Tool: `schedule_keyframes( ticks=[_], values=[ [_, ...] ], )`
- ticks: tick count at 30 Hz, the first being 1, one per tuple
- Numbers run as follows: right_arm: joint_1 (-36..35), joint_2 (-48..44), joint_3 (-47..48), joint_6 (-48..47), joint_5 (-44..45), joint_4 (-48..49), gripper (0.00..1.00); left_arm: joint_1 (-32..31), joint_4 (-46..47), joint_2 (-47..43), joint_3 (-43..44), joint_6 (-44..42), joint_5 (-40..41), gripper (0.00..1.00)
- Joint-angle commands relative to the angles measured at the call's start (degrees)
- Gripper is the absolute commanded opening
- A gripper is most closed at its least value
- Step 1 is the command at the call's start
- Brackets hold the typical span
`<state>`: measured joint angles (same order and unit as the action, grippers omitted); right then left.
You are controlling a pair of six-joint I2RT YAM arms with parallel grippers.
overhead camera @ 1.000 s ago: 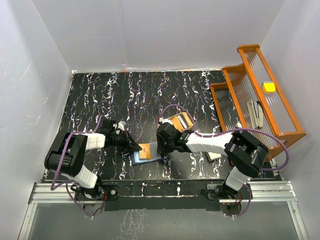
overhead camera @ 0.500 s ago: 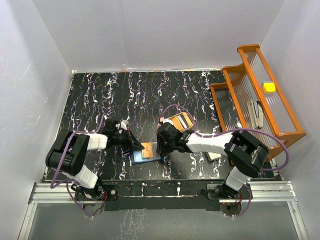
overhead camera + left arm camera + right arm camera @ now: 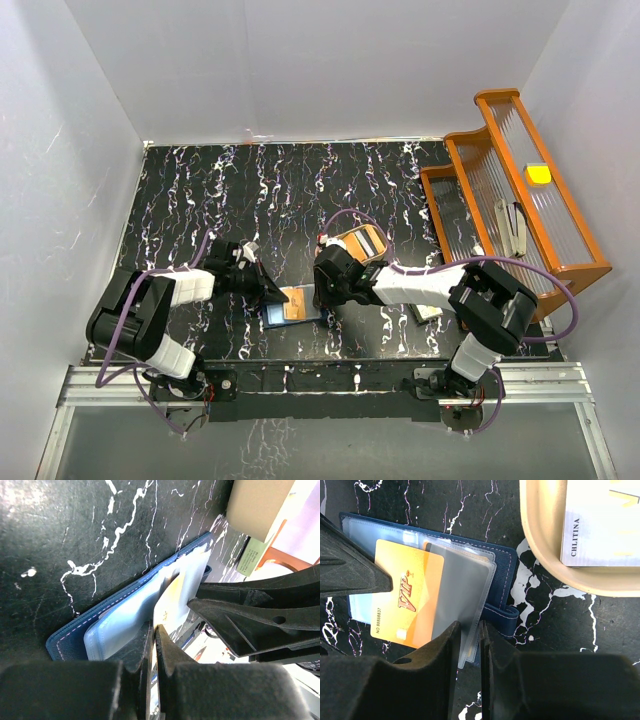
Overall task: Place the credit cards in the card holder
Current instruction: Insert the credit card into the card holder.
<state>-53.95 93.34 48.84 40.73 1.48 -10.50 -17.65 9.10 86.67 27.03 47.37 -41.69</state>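
The left claw [image 3: 152, 632] is shut, its tips pinching one edge of the orange card [image 3: 405, 595]. Directly opposite, tip to tip and very close, is the right claw [image 3: 471, 630]. Its jaws are almost together, with the edge of a clear sleeve [image 3: 462, 590] nipped between them.

The card lies between the two claws. The end nearer the left claw is bare. The end nearer the right claw is under the sleeve and shows through it.

Beneath both sets of tips the holder [image 3: 502, 580] lies open and flat on the black marbled table [image 3: 470, 510]. Its navy cover shows as a border around the pale sleeves. Its tab [image 3: 495, 615] sticks out just to the right of the right claw's tips.

Past the holder, ahead of the right claw and off to its right, is the tan tray [image 3: 540, 545]. It sits apart from the holder, with a strip of table between them. A white piece [image 3: 600, 525] printed CHLITINA lies inside it.

Farthest out, well away on the right claw's side at the table's edge, stands an orange rack [image 3: 575, 262]. A yellow piece [image 3: 538, 173] rests on its upper tier.
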Motion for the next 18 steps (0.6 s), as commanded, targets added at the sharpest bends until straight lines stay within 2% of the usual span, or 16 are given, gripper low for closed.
schedule_keyframes(
  ticks=[1,6,13,16,18],
  values=[
    [-0.2,1.1,-1.0,0.5,0.1,1.3,0.20,-0.5,-1.2,0.1,-0.7,-0.5,1.3,0.00],
    [-0.2,0.8,-1.5,0.6,-1.1,2.9,0.20,-1.7,5.2,1.9,-0.6,3.5,0.9,0.00],
    [-0.2,-0.1,-2.3,0.9,-1.1,3.6,0.20,-5.6,6.3,5.0,1.6,4.1,2.8,0.00],
    [-0.1,-0.2,-2.5,1.2,-0.8,3.5,0.19,-5.9,4.2,3.3,1.4,3.8,4.6,0.25],
    [-0.2,-0.4,-2.7,1.2,-0.8,3.6,0.19,-5.9,1.4,0.7,1.9,2.9,6.6,0.36]
  ],
)
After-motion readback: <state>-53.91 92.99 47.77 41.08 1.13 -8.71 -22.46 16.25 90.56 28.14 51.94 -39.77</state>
